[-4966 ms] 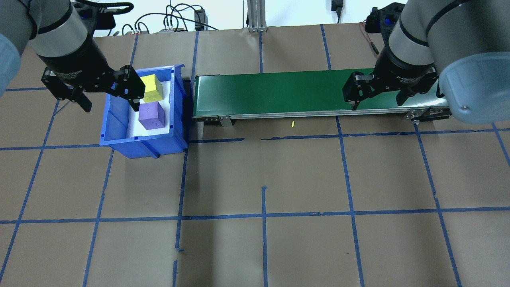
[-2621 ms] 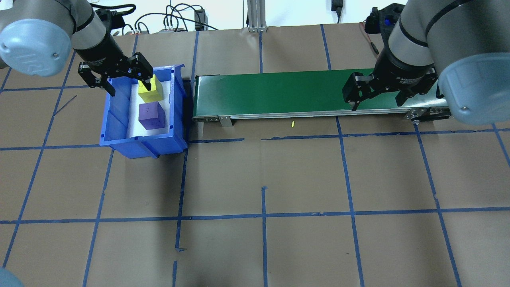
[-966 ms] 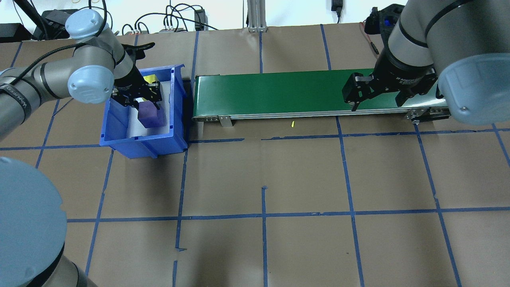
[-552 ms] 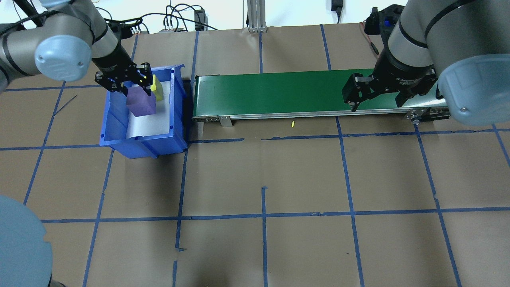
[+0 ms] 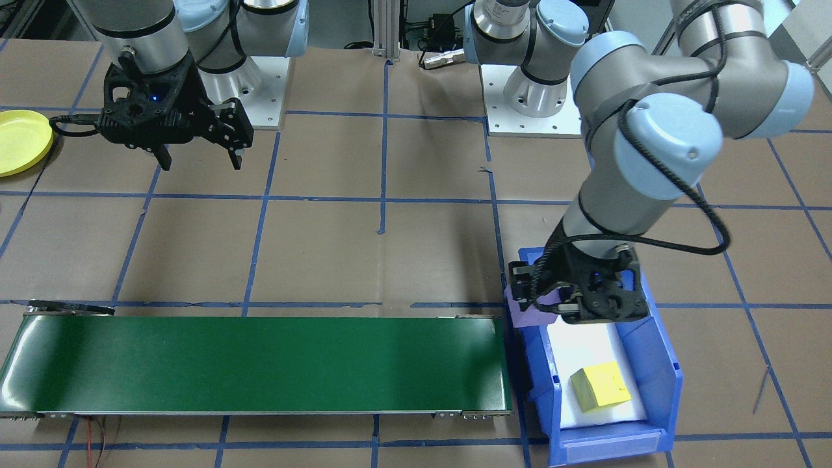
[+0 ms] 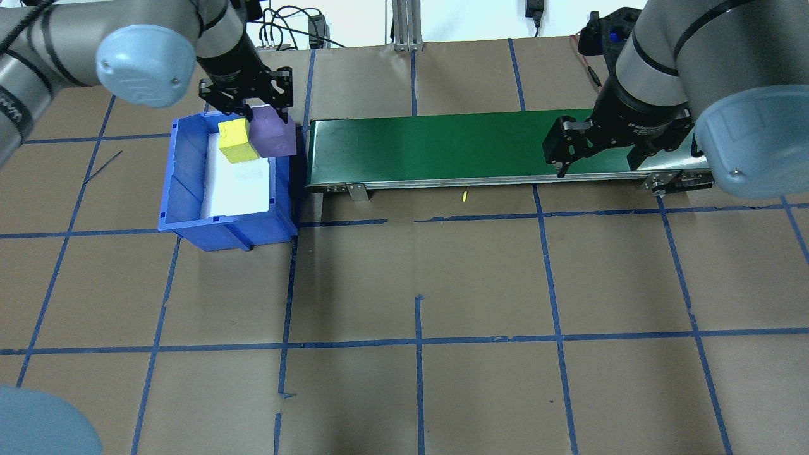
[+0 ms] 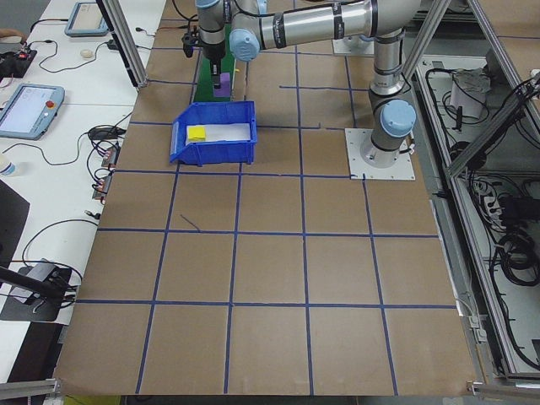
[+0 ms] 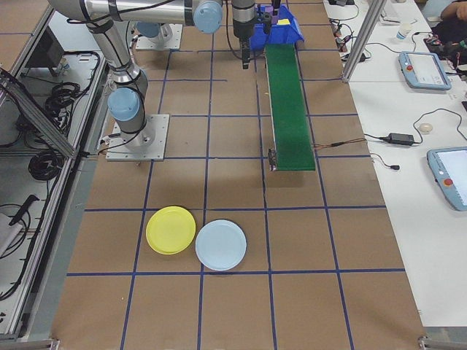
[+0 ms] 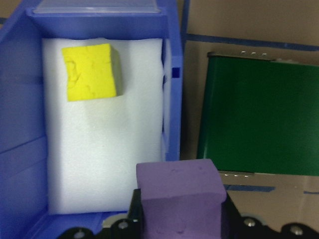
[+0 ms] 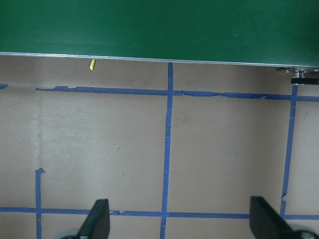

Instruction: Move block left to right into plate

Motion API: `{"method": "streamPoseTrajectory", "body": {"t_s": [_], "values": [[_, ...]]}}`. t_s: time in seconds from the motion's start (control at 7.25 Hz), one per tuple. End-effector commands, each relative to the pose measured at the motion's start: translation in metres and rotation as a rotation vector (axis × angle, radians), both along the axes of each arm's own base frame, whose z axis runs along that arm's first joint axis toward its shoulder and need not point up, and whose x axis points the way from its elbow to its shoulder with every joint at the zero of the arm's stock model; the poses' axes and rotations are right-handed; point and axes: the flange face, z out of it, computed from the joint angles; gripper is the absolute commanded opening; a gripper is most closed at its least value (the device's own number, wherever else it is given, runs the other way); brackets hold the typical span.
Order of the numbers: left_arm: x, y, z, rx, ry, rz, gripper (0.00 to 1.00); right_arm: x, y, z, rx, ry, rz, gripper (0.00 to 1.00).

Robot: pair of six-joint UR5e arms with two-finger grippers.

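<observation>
My left gripper (image 6: 262, 117) squeezing purple block (image 6: 273, 135), hanging over right wall of blue bin (image 6: 189, 215) near green belt (image 6: 442, 148); block maybe slipping, falling short; right gripper (image 6: 597, 158) waiting wide open

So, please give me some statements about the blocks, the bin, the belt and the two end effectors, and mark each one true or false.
1. The left end effector holds the purple block. True.
2. The yellow block lies on the green conveyor belt. False: it lies on the white foam inside the blue bin.
3. The right end effector is open and holds nothing. True.
4. The purple block already rests on the yellow plate. False: the plate is bare in the part that shows, and the block is in the air near the bin's belt-side wall.
5. The belt carries one block. False: nothing lies on it.
</observation>
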Motion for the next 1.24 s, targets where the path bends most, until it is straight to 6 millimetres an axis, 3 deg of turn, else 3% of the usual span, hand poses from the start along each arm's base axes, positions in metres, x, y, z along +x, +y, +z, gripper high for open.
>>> {"method": "streamPoseTrajectory", "body": {"t_s": [0.0, 0.28, 0.41, 0.55, 0.69, 0.83, 0.97, 1.1], "values": [[-0.061, -0.021, -0.064, -0.044, 0.007, -0.059, 0.08, 0.000, 0.000, 0.000, 0.000, 0.000, 0.000, 1.00], [-0.066, -0.029, -0.088, -0.046, 0.019, -0.061, 0.09, 0.000, 0.000, 0.000, 0.000, 0.000, 0.000, 1.00], [-0.066, -0.026, -0.096, -0.031, 0.015, -0.065, 0.38, 0.000, 0.000, 0.000, 0.000, 0.000, 0.000, 1.00], [-0.065, -0.024, -0.095, -0.042, 0.014, -0.069, 0.87, 0.000, 0.000, 0.000, 0.000, 0.000, 0.000, 1.00], [-0.064, -0.020, -0.067, -0.088, 0.013, -0.073, 1.00, 0.000, 0.000, 0.000, 0.000, 0.000, 0.000, 1.00], [-0.062, -0.012, -0.038, -0.112, 0.008, -0.071, 1.00, 0.000, 0.000, 0.000, 0.000, 0.000, 0.000, 1.00], [-0.048, -0.003, -0.014, -0.072, -0.003, -0.052, 1.00, 0.000, 0.000, 0.000, 0.000, 0.000, 0.000, 1.00], [-0.002, -0.007, -0.002, -0.055, -0.026, 0.006, 1.00, 0.000, 0.000, 0.000, 0.000, 0.002, 0.000, 1.00]]}}
